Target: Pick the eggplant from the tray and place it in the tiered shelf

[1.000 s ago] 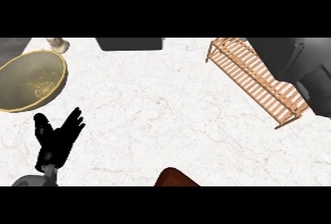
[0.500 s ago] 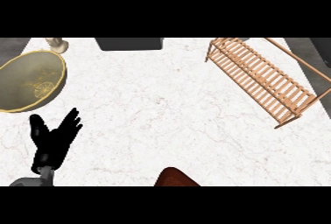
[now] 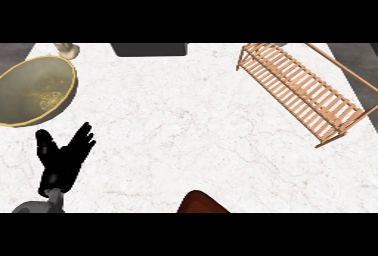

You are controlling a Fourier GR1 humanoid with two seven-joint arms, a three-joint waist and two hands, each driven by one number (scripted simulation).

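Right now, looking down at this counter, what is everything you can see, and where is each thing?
Counter: one, white marble, fills the view.
Tray: one, gold, round, left edge.
Shelf: one, light wooden slats, upper right.
Dark box: one, dark grey, top edge, cut off.
Pale object: one, beige, top left behind the tray, too cut off to identify.
Reddish-brown object: one, bottom edge centre, mostly out of view.
Eggplant: none visible.
Left hand: one, black, fingers straight, lower left, resting.
Right hand: not in view.
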